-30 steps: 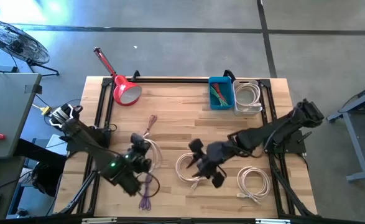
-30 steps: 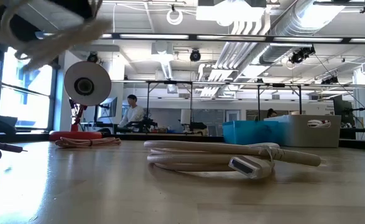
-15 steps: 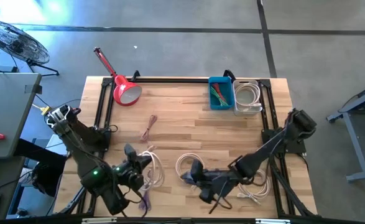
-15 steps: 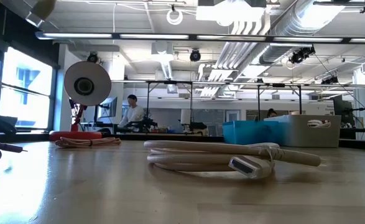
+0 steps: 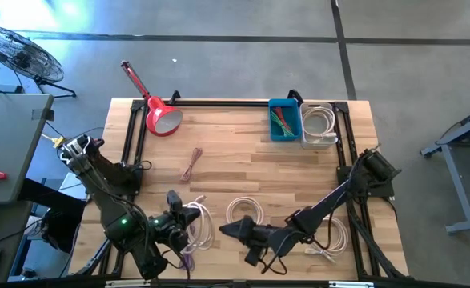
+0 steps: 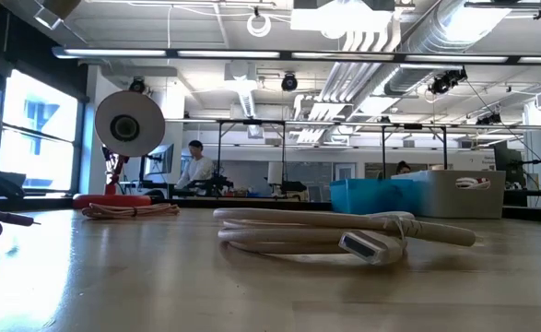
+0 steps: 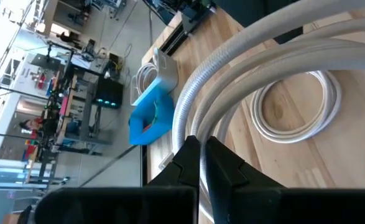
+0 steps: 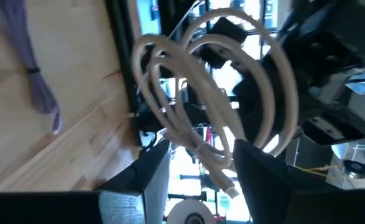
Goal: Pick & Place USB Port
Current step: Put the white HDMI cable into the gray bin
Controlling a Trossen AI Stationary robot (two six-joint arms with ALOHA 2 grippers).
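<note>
The left gripper (image 5: 185, 226) is gripping a coiled white cable (image 5: 200, 223), its fingers (image 7: 222, 163) closed tight on one strand, as the left wrist view is showing. The coil is hanging lifted over the front of the bench (image 5: 235, 156), just beside the purple cable bundle (image 5: 188, 258) lying at the front edge.

The right gripper (image 5: 233, 232) is reaching high across the front of the bench toward that held coil, with its fingers (image 8: 151, 171) spread apart and nothing between them; in the right wrist view the coil (image 8: 207, 99) is showing ahead of the open gripper, apart from it.

Counting the white coiled cables: one is in the left gripper, a second (image 5: 246, 212) is lying flat on the bench just beyond the right gripper, a third (image 5: 328, 237) is lying partly under the right arm, and a fourth (image 5: 320, 122) is sitting in the pale bin (image 5: 307, 138) at the far side. Beside that bin a blue bin (image 5: 285, 134) is holding coloured ties. One small reddish cable bundle (image 5: 191, 163) is lying mid-bench, and one red lamp (image 5: 160, 117) is standing at the far left corner.
</note>
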